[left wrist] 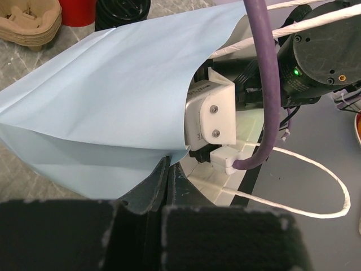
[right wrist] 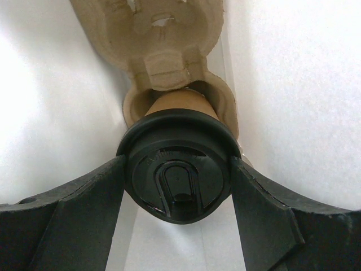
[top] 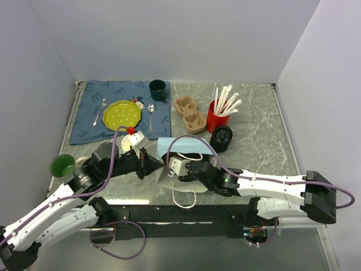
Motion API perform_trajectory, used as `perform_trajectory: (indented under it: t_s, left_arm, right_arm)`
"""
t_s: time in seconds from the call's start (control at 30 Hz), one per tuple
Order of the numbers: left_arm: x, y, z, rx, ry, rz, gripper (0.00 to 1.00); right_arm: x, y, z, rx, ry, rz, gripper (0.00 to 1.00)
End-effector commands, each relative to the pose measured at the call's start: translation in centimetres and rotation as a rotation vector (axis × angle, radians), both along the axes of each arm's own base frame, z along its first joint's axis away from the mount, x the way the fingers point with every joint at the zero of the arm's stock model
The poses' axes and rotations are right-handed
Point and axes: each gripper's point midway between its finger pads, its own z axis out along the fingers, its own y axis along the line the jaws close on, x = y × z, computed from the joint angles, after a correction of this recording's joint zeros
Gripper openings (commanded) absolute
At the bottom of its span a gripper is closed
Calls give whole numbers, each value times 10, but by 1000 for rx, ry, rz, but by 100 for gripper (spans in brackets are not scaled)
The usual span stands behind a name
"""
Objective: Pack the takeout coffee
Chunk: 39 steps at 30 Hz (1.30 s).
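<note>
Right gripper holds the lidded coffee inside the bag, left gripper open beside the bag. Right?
No. The left gripper is shut on the edge of the blue paper bag, not open beside it, as the left wrist view shows. The right gripper does hold the takeout coffee inside the bag.

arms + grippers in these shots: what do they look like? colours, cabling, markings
Both the left arm and the right arm have white links and black joint housings, with a purple cable looped along each. The left gripper and right gripper are black, with tapered wedge fingers. The right wrist carries a white bracket with two screws, and a green LED glows on its black housing.
</note>
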Motion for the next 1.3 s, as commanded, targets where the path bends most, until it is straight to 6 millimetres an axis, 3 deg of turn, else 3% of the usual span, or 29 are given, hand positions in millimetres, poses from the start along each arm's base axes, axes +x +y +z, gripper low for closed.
perform_trajectory:
  t_s: [0.0,0.13,0.3,0.53,0.8,0.9,1.0,1.1,1.27]
  left_arm:
    - [2,-4,32,-80,-44,-4,1]
    - [2,-5,31,-83,-40,-6,1]
    - [0,-5,29,-85,-31,-8,1]
    - [0,-3,30,-83,-35,-2,1]
    - [-1,0,33,-87,-39,7,1]
    - [0,-1,34,-86,-45,9,1]
    - [2,0,34,-82,-49,14,1]
    - [3,0,35,-78,-49,20,1]
    - [4,0,35,-73,-53,19,1]
  right_arm:
    - [-6,-4,-17,-26,72,0,49]
    - [1,6,3,30,19,10,41]
    - [6,16,21,84,-9,17,39]
    - [8,19,2,76,35,-4,39]
    - [12,3,-14,59,67,-71,42]
    - [14,-2,-15,53,65,-92,48]
    - [15,-3,-9,65,53,-104,67]
    - [17,-2,0,81,50,-109,79]
    - [15,-1,9,97,59,-112,86]
